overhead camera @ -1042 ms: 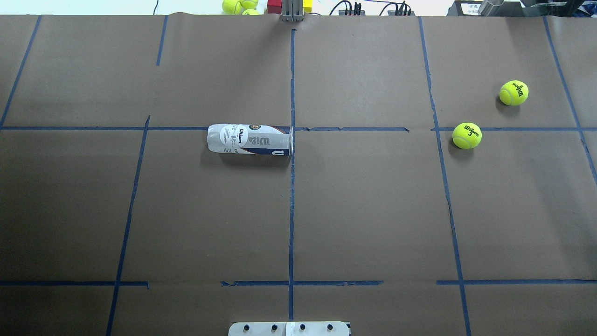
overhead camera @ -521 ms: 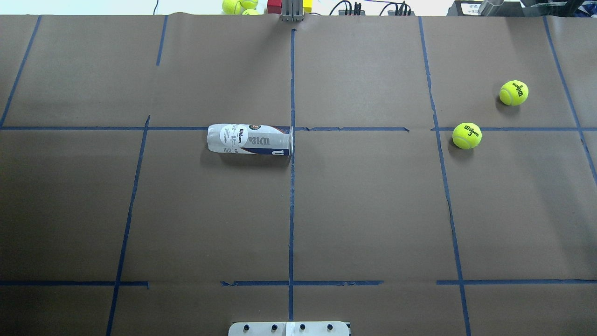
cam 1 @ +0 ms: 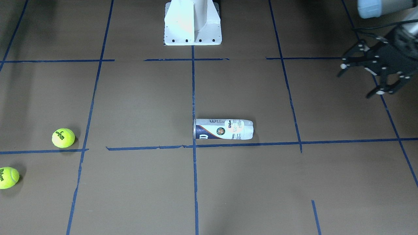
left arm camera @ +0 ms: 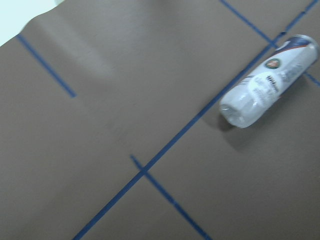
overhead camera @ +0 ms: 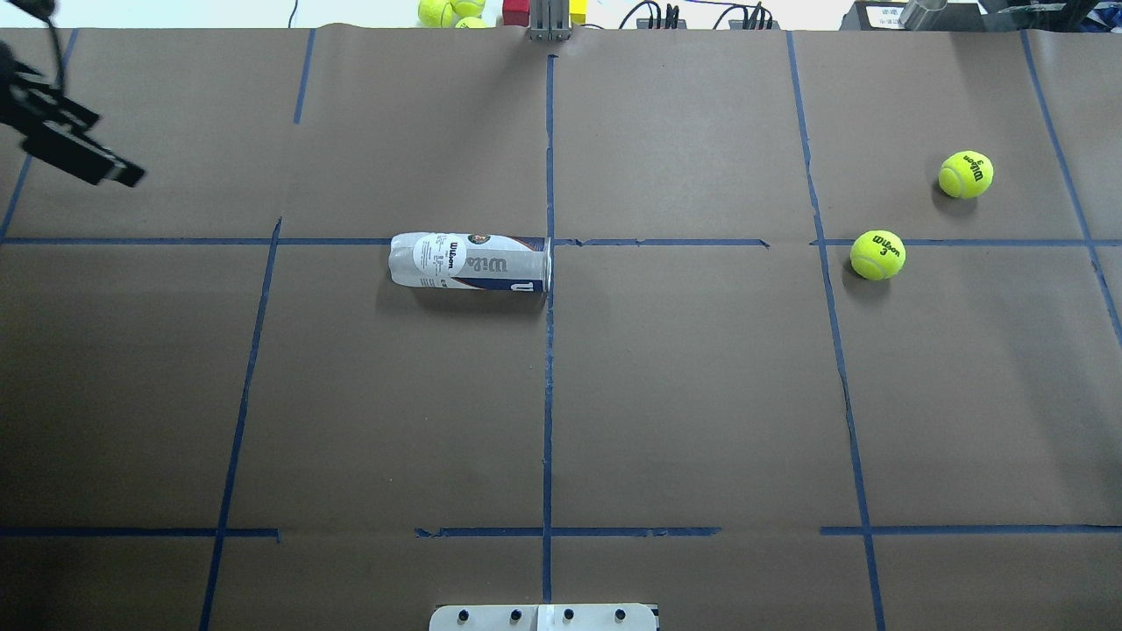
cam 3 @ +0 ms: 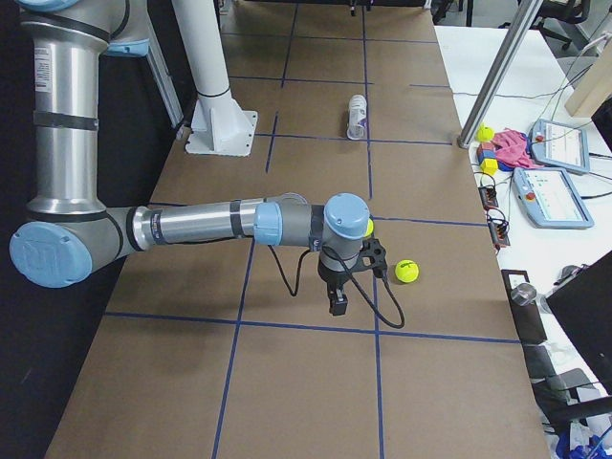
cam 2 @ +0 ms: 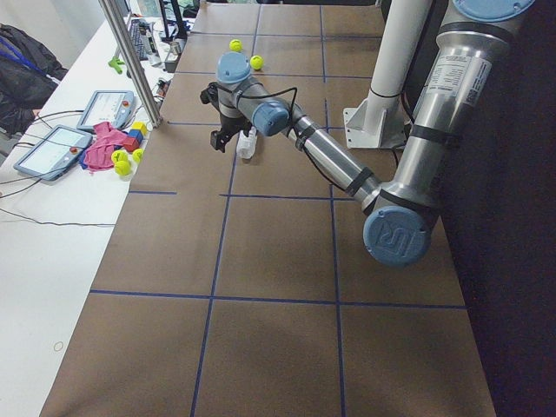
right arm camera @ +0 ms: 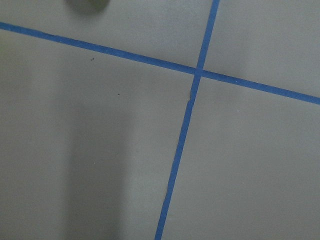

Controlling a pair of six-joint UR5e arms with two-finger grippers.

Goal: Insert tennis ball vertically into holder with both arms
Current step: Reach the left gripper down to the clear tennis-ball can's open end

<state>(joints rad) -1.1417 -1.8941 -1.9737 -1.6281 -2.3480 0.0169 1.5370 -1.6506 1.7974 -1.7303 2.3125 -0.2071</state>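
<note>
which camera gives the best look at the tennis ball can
Overhead exterior: the can lies on its side, whole and sharp. Front-facing is nearly as good; left wrist is close but blurred; exterior right shows it tiny; exterior left partly hidden; right wrist misses it.

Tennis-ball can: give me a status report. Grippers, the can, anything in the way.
Left gripper open, well apart from the can. Right gripper near a tennis ball, open. The can lies on its side, nothing touching it.

Brown paper covers the table [overhead camera: 701, 394], crossed by blue tape lines [overhead camera: 548, 394]. A white pedestal [cam 1: 192, 23] stands on it. On the side bench [cam 2: 52, 217] lie two tablets [cam 2: 48, 149] beside what may be a pink cloth [cam 2: 100, 155].
</note>
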